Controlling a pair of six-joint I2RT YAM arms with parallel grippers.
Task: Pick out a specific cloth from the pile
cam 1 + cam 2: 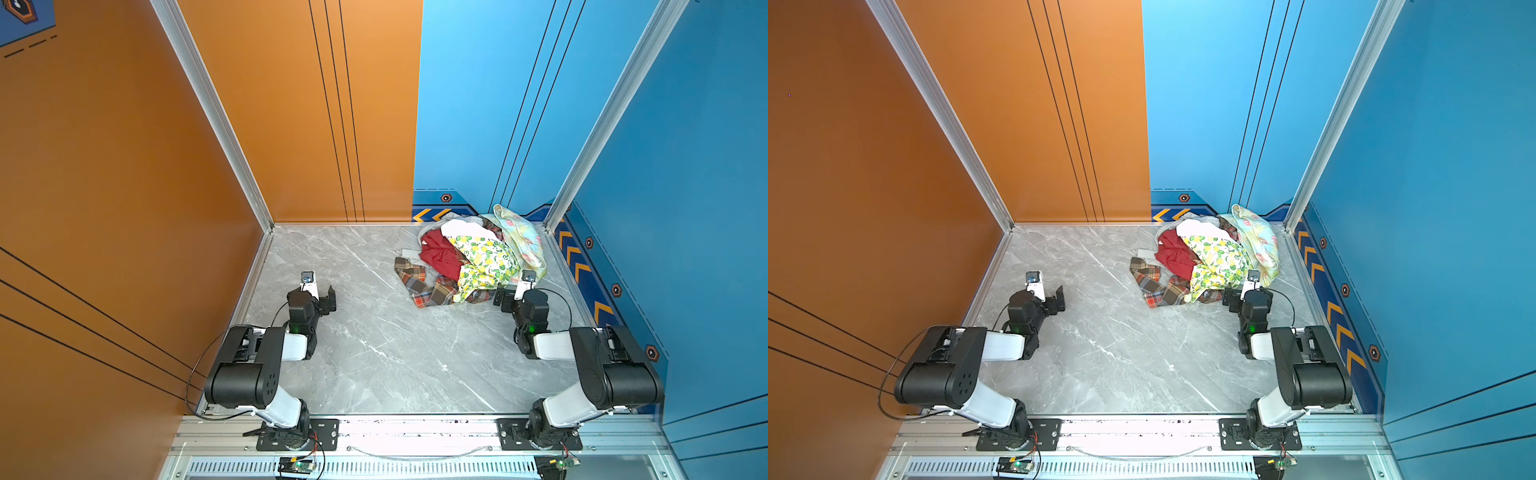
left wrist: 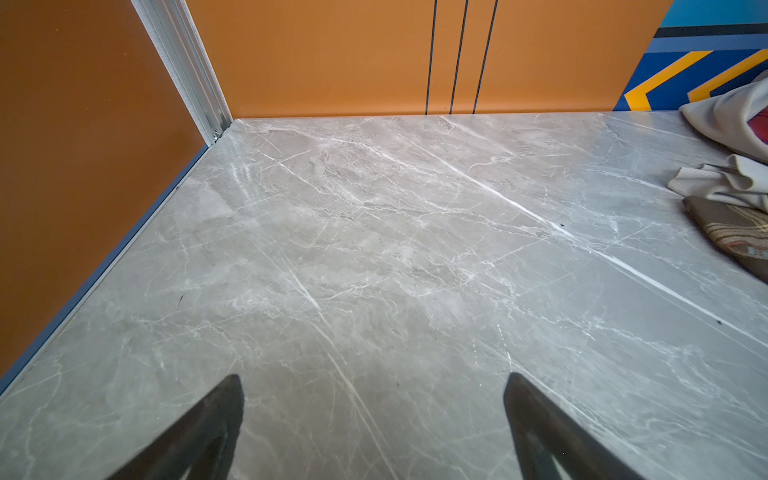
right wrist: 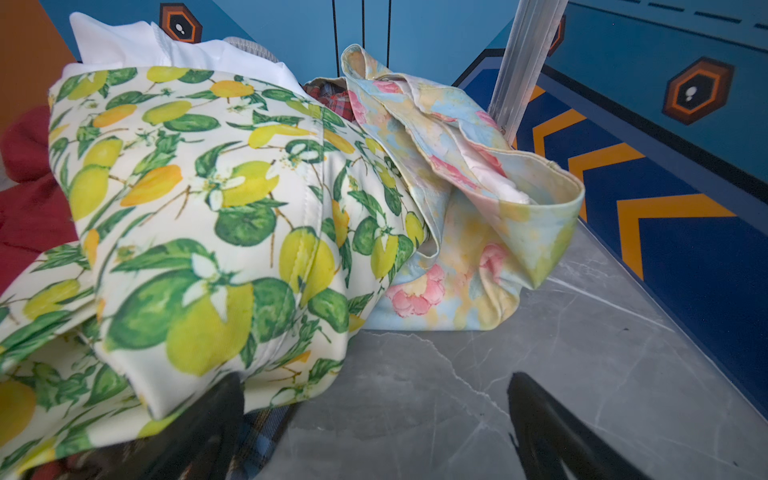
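My black right fingers gape empty beside the heap of mixed fabrics | my left fingers gape empty over the grey marbled desk | large brown, orange-red, grey-blue plaid cloth trails from under the heap's front, ungrasped | nothing picked yet.

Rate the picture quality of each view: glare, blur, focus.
In both top views, sharp overall, but the front rail is blown out white; left wrist view, table crisp, left claw dark and blurred; right wrist view, lemon-print cloth sharp, right claw blurred.
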